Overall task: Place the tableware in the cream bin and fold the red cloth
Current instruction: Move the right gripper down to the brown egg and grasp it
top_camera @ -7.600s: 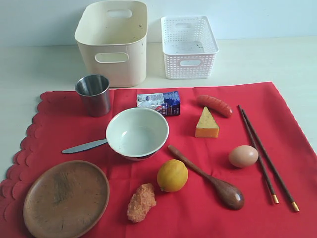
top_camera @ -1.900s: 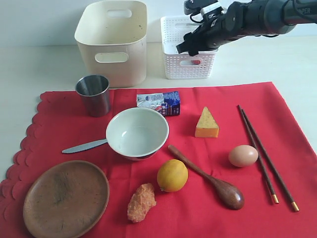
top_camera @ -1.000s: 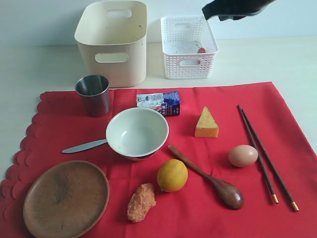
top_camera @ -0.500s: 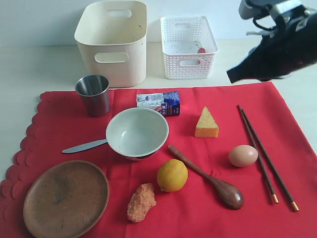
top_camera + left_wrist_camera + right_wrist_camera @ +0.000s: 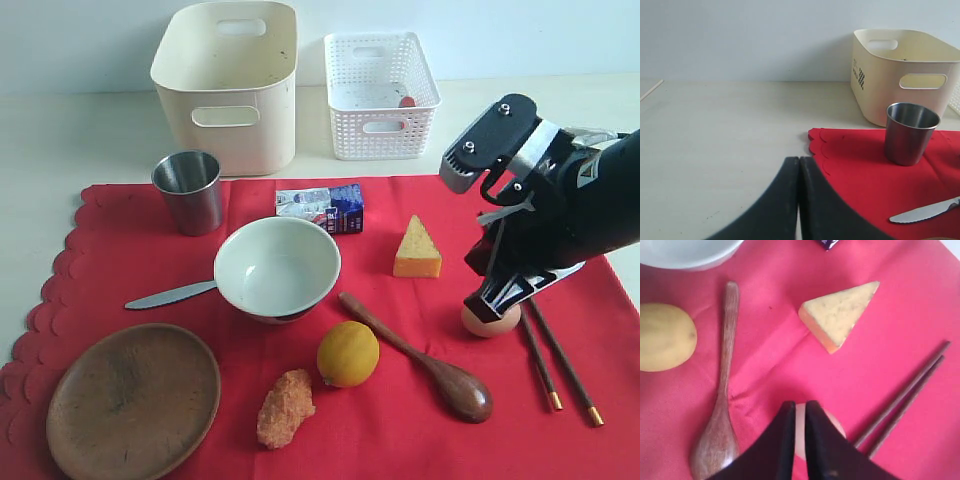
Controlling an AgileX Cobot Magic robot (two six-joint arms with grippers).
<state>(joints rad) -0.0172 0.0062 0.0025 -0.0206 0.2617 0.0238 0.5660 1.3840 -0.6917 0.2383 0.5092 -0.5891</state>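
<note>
Right hand (image 5: 497, 300): lowered from upper right to over egg (image 5: 488, 323); jaws nearly closed, empty. Open wide before descending; squeeze gently.

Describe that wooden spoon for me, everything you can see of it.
The wooden spoon is dark brown and glossy, with a slim straight handle and an oval bowl. It lies flat on the red cloth, slanted between the lemon and the egg, handle end towards the white bowl. Nothing grips it.
</note>
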